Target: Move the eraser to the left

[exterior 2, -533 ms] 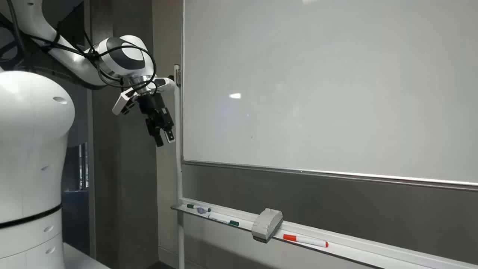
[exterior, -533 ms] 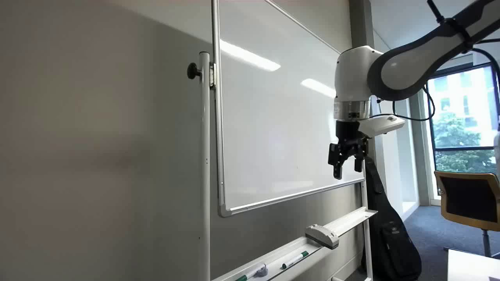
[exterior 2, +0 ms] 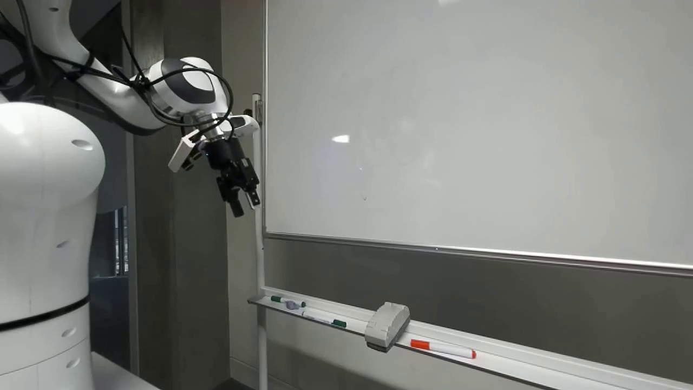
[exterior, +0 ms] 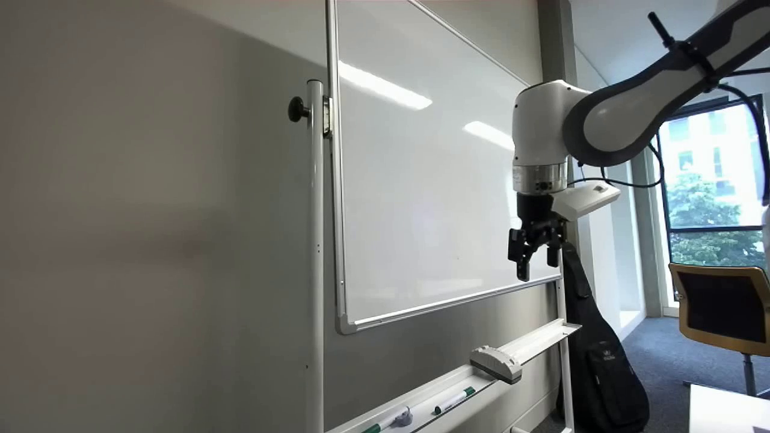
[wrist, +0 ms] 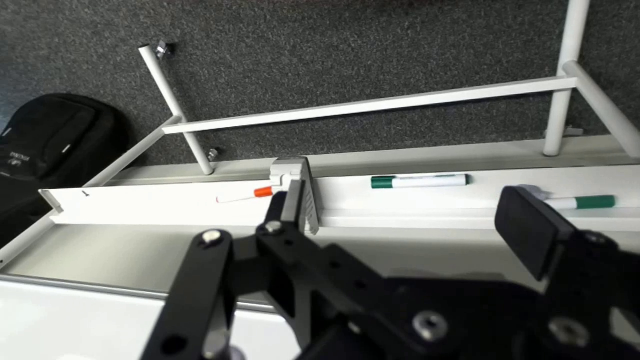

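The pale grey-white eraser [exterior: 497, 364] sits crosswise on the white tray [exterior: 535, 343] below the whiteboard. It also shows in an exterior view [exterior 2: 387, 326], where its darker underside overhangs the tray's front edge. My gripper [exterior: 538, 272] is open and empty, well above the tray and apart from the eraser; it also shows in an exterior view [exterior 2: 246, 210], up and to the left of the eraser. In the wrist view, the open gripper [wrist: 407, 210] has its left finger in front of the eraser [wrist: 290, 167] and hides part of it.
A red marker [exterior 2: 443, 348] lies beside the eraser on the tray. A green-capped marker [exterior 2: 325, 318] and another green marker [wrist: 582, 202] lie on its other side, near a small greyish lump [exterior 2: 292, 305]. The whiteboard [exterior 2: 460, 135] and its frame post [exterior 2: 260, 260] stand near the arm.
My gripper has moved slightly down, and slightly to the right in an exterior view. It stays open. The eraser and markers have not moved.
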Robot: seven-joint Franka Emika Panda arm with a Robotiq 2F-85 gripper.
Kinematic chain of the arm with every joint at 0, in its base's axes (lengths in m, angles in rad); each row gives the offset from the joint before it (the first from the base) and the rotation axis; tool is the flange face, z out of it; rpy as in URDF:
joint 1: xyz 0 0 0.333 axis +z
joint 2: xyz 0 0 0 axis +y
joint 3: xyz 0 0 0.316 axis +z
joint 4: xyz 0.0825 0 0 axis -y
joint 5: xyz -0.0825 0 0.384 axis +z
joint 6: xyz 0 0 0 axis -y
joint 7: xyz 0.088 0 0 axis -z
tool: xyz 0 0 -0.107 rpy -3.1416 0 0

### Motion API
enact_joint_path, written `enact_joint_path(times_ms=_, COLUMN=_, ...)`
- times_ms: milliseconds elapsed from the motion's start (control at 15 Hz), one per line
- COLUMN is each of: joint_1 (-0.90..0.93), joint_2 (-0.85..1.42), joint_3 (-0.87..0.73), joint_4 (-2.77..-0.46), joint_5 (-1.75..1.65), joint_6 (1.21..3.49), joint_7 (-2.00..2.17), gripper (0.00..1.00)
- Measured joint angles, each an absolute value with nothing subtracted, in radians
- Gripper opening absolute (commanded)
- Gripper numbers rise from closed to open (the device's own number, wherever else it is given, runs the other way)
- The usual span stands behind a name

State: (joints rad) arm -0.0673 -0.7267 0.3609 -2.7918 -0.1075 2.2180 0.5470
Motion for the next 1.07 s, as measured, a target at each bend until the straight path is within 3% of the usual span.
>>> enact_joint_path(times_ms=600, joint_1=-0.229, joint_2=-0.420, joint_3=0.340, joint_4=-2.794, joint_5=-0.412, joint_6=2.595, joint_7=0.553, gripper=1.00)
enact_joint_path(times_ms=1067, joint_1=-0.439, joint_2=-0.228, joint_3=0.305, joint_4=-2.788, joint_5=-0.647, joint_6=2.692, joint_7=0.620, gripper=1.00)
